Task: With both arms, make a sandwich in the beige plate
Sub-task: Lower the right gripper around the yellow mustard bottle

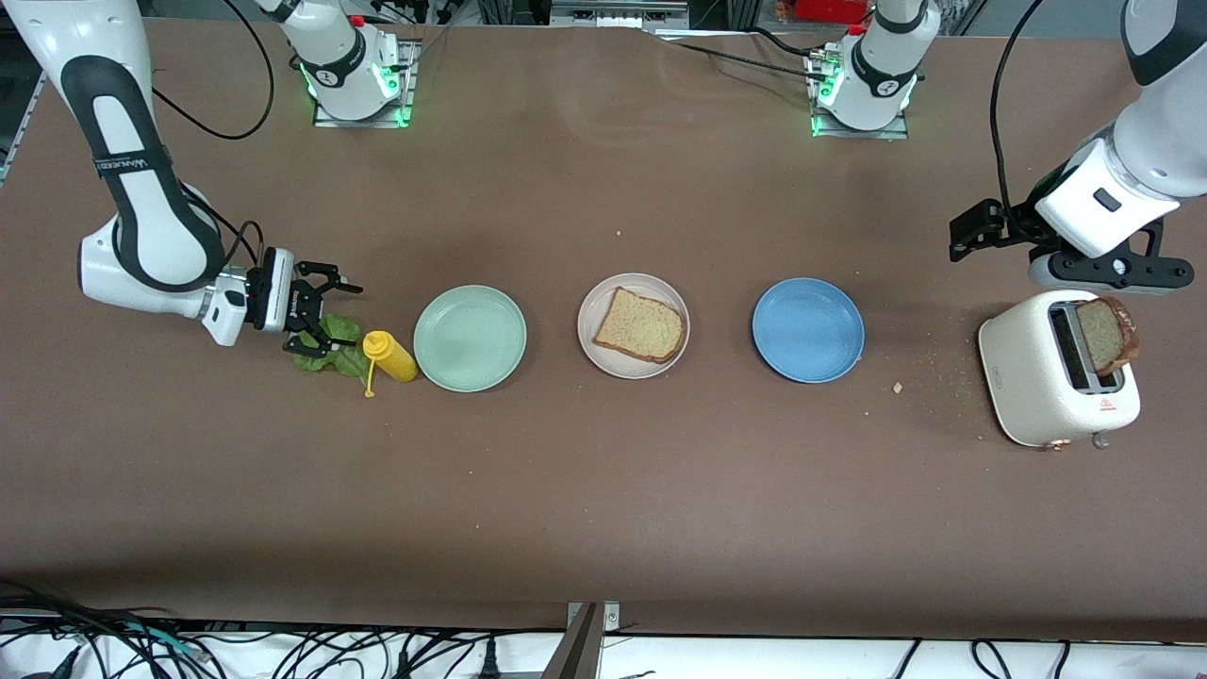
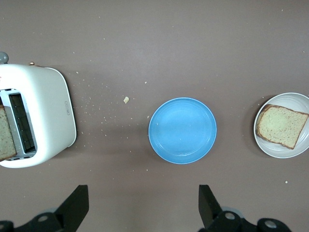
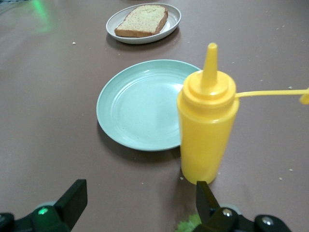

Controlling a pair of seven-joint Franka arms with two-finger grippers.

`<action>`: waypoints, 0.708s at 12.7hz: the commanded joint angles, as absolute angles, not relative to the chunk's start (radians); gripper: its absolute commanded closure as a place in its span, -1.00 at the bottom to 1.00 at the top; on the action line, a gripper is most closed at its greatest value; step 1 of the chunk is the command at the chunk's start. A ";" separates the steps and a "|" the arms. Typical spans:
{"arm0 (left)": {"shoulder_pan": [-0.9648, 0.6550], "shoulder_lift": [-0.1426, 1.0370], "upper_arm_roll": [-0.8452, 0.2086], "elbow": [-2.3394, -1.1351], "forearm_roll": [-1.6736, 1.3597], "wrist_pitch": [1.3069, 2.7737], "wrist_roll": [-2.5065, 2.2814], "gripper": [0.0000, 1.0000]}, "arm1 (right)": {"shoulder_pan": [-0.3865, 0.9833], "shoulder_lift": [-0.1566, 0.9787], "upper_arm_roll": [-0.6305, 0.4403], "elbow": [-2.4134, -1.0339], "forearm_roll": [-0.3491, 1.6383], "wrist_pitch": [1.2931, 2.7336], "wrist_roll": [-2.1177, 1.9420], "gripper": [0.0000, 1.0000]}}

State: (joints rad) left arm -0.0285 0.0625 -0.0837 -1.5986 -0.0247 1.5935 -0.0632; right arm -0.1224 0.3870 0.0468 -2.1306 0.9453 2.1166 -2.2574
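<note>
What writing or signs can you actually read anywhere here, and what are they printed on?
"WANJEED": roughly that, on the black band of the right arm; its last letters are unclear.
Red triangle warning sign on the toaster; the print beside it is too small to read.
Small dark mark on the toaster's side: blurred, unreadable.
Nothing readable on the yellow bottle.

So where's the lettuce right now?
The lettuce lies on the table at the right arm's end, beside the yellow squeeze bottle, with the open right gripper just above it.
</note>
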 commanded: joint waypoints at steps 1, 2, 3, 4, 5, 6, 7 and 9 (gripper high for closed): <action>-0.034 0.041 -0.080 -1.623 -0.003 1.609 -0.072 -1.00 | -0.135 0.442 0.054 -2.109 1.017 2.128 -2.328 -1.00; -0.034 0.041 -0.080 -1.623 -0.003 1.609 -0.072 -1.00 | -0.133 0.452 0.054 -2.099 1.028 2.128 -2.329 -1.00; -0.034 0.041 -0.080 -1.623 -0.005 1.609 -0.072 -1.00 | -0.133 0.471 0.054 -2.088 1.038 2.126 -2.330 -1.00; -0.034 0.041 -0.080 -1.623 -0.005 1.609 -0.072 -1.00 | -0.133 0.503 0.057 -2.077 1.054 2.126 -2.339 -1.00; -0.034 0.041 -0.080 -1.623 -0.005 1.611 -0.072 -1.00 | -0.135 0.529 0.058 -2.060 1.072 2.126 -2.365 -1.00; -0.034 0.041 -0.080 -1.621 -0.005 1.609 -0.071 -1.00 | -0.133 0.566 0.058 -2.034 1.087 2.122 -2.385 -1.00; -0.034 0.041 -0.080 -1.623 -0.005 1.609 -0.071 -1.00 | -0.133 0.598 0.060 -2.008 1.098 2.117 -2.391 -1.00; -0.032 0.041 -0.080 -1.623 -0.005 1.611 -0.069 -1.00 | -0.133 0.609 0.086 -1.979 1.146 2.117 -2.388 -1.00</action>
State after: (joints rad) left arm -0.0284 0.0625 -0.0831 -1.5991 -0.0247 1.5935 -0.0632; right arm -0.1238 0.5787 0.0578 -2.0310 1.0965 2.1267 -2.3739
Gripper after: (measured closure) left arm 0.000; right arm 0.000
